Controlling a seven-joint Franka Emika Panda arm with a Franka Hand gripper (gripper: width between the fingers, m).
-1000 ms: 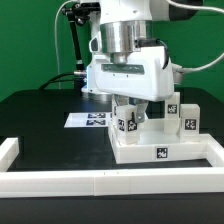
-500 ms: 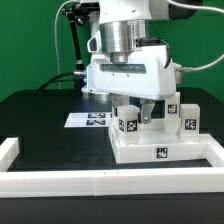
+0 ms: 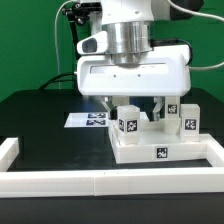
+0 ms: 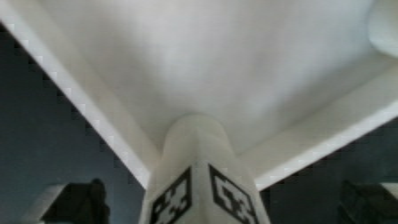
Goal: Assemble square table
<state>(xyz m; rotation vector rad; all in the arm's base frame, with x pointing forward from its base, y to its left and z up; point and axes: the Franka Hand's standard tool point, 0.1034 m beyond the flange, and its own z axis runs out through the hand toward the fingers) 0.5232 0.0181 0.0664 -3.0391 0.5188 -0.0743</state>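
Observation:
The white square table top [image 3: 137,150] lies at the exterior view's right, against the border rail. Four white tagged legs stand upright on it: one at the front [image 3: 128,120], one at the right [image 3: 188,118] and two behind [image 3: 171,106]. My gripper [image 3: 134,104] hangs over the front leg with its broad side to the camera. Its fingers [image 3: 160,102] stand wide apart on either side of that leg without touching it. In the wrist view the leg [image 4: 196,175] rises in the middle over the table top [image 4: 214,70], with my gripper [image 4: 231,202] open and a dark finger [image 4: 80,200] well clear of it.
A long low white border rail [image 3: 100,182] runs along the front and turns back at both ends. The marker board [image 3: 88,120] lies flat on the black table behind the table top, at the exterior view's left. The arm's cables and base stand at the back.
The hand has turned about its vertical axis, so its broad face now shows. The fingers now stand wide apart on either side of the front leg. The legs have not moved.

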